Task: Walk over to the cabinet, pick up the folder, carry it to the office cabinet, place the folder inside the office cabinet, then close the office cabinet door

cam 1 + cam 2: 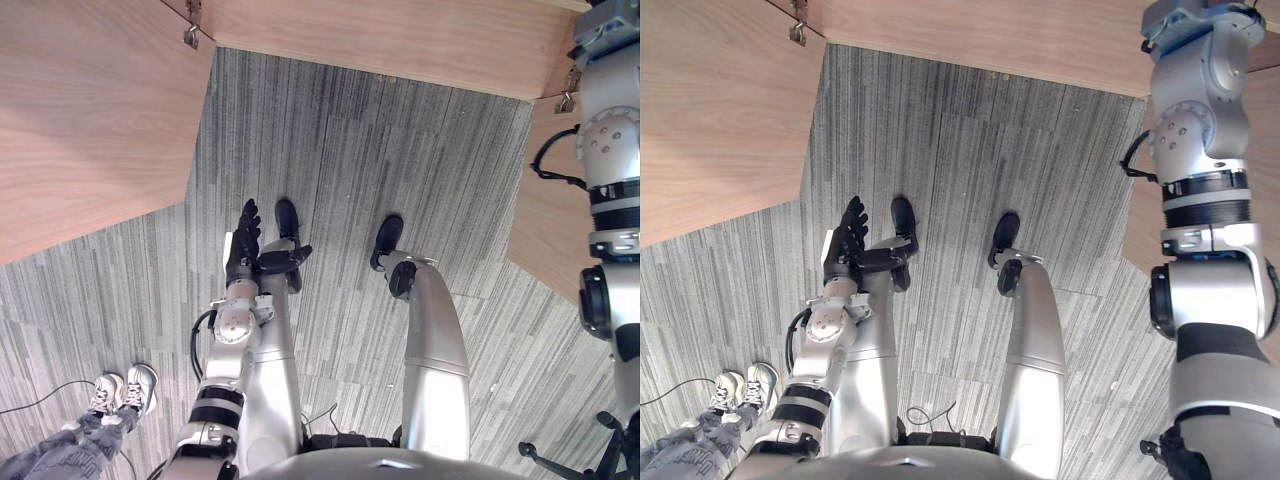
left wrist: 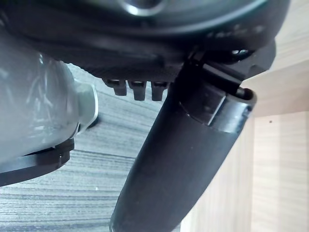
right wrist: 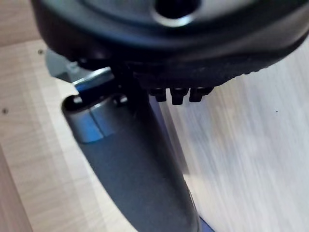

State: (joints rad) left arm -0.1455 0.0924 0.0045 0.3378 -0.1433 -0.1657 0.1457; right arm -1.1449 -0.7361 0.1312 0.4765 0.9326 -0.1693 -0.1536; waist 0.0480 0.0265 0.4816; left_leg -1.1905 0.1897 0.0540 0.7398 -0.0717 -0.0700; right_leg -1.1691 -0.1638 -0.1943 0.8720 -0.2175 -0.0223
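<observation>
My left hand (image 1: 245, 243) hangs low in front of me over the grey carpet, fingers straight and open, holding nothing; its thumb (image 2: 178, 164) sticks out past a pale wooden panel. My right arm (image 1: 1205, 200) is raised high at the right, up by the wooden cabinet (image 1: 400, 40). In the right wrist view, the right hand (image 3: 140, 164) is close against light wood, its thumb straight and the fingers (image 3: 177, 94) relaxed, with the thumb's own metal joint at its base. A thin blue edge (image 3: 170, 133) runs along the thumb; I cannot tell what it is.
A wide wooden door panel (image 1: 90, 120) stands open at the left, with a hinge (image 1: 190, 35) at its top. Another wooden panel (image 1: 545, 220) is at the right. A person's legs and white shoes (image 1: 125, 390) are at the lower left on the carpet (image 1: 350, 150).
</observation>
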